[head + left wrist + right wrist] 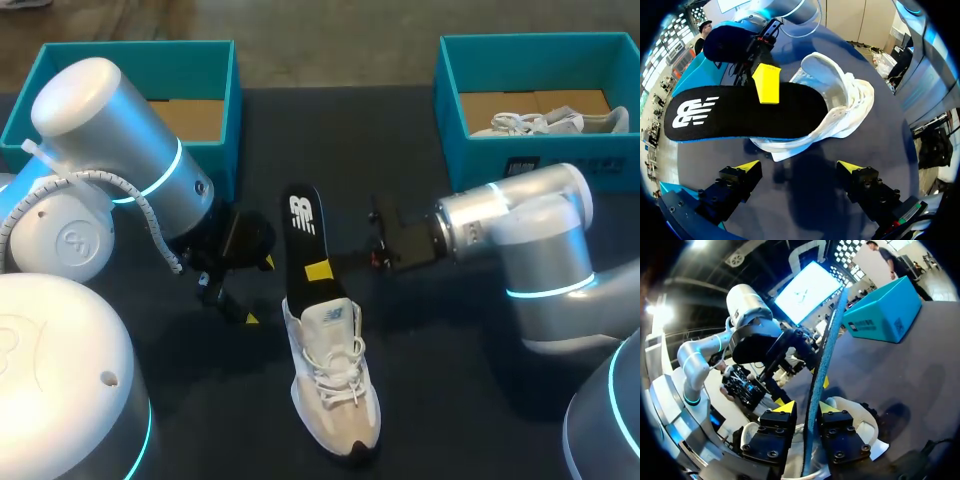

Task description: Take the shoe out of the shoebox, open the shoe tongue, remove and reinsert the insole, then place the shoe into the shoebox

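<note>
A white sneaker [333, 385] lies on the dark table with its toe toward me. Its black insole [304, 240], with a white logo and a blue underside, sticks out past the heel. My right gripper [320, 272] comes in from the right and is shut on the insole [814, 390], one yellow finger on each face. In the left wrist view one of its fingers [767, 82] lies on the insole [740, 112] above the sneaker [840, 100]. My left gripper [258, 290] stands open just left of the heel, its fingers [747, 166] short of the shoe.
An open teal shoebox [215, 60] at the back left shows only its cardboard floor. A second teal box [450, 110] at the back right holds another white shoe [545, 123]. My arms' bulky links fill the table's left and right sides.
</note>
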